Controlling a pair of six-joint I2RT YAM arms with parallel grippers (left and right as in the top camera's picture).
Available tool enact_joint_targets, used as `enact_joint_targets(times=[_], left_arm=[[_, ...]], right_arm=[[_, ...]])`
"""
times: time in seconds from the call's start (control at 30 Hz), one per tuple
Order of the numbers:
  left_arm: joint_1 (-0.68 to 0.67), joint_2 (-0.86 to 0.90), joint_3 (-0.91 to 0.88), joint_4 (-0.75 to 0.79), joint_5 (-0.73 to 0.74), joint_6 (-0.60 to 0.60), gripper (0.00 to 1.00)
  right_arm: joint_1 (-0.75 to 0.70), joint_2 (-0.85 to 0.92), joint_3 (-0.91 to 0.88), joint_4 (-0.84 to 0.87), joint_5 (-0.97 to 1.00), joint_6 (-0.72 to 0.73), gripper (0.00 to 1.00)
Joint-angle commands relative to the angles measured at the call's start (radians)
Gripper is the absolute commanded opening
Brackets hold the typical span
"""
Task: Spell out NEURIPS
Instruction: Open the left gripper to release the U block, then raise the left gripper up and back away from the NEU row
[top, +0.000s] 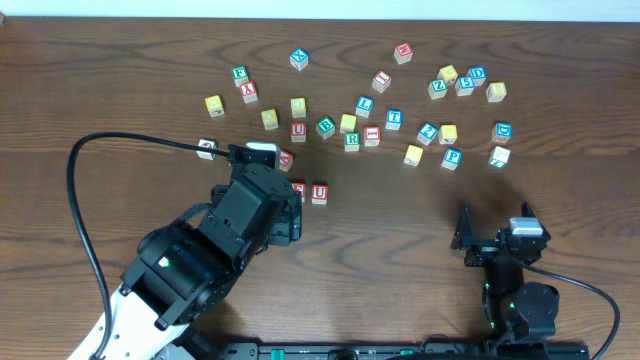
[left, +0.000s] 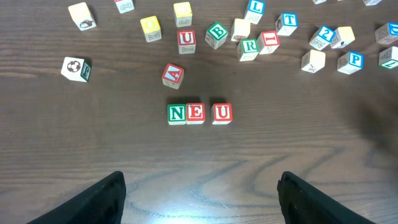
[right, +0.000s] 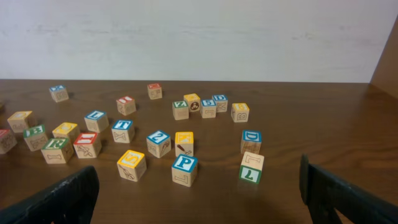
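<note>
The N cube, E cube and U cube sit in a row on the counter, with N and E touching and U just beside them. The left tool hangs over the row, its fingers spread wide and empty. The right tool is spread and empty too, facing the loose scatter.

The R cube comes next, I reckon. It lies further back, hard beside the I cube and perhaps touching it. The P cube stands nearer the right arm.

These look like light, stiff wooden cubes with smooth faces, unlikely to crush but apt to skid or twist. I'd pinch the R squarely across the two faces that are free of its neighbour.
</note>
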Motion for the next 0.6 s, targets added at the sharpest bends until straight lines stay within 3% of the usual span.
enact_joint_targets(times=[0.0, 0.57], left_arm=[[0.001, -0.002, -0.011, -0.002, -0.013, -0.016, 0.77], [0.027, 0.01, -0.011, 0.051, -0.012, 0.01, 0.77]], right_arm=[[-0.007, -0.002, -0.002, -0.004, -0.002, -0.008, 0.99], [-0.007, -0.002, -0.002, -0.004, -0.002, -0.008, 0.99]])
